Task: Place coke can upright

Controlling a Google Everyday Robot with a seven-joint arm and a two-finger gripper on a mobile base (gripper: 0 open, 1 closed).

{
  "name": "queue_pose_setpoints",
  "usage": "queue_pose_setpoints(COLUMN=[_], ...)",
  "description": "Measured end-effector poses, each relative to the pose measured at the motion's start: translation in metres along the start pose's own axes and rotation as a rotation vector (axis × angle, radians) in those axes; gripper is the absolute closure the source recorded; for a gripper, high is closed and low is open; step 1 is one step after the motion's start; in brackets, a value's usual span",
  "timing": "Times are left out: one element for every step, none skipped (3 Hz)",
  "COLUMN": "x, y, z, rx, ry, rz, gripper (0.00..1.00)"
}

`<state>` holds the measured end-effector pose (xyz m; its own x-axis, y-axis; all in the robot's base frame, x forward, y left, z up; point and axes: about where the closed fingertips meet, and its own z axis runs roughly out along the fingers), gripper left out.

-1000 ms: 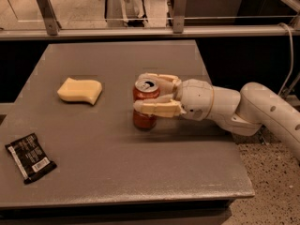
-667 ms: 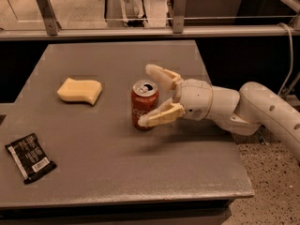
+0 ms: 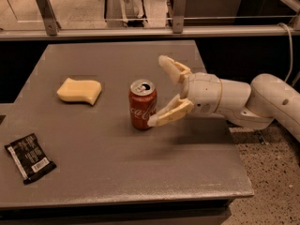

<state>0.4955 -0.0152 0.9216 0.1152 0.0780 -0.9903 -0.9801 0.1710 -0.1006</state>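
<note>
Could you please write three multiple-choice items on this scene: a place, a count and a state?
1. The pale yellow foam sponge lies on which side of the red aluminium coke can in the picture? A left B right C on top
2. How many loose things rest on the grey table? A two B three C five
3. The white two-finger gripper beside the can is: A open B shut on the can C shut on the sponge
Key: 1 A, it sits left; 2 B, sponge, can, black wrapper; 3 A, fingers spread apart.
</note>
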Motion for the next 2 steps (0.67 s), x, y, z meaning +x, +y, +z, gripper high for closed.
queue_pose_setpoints(x=[-0.0214,-0.0214], y=[-0.0062,-0.0061], z=[-0.0321,-0.0320], rx=[0.022,0.022], ry=[-0.039,-0.039], rz=[-0.072,-0.072], gripper=[0.00,0.00])
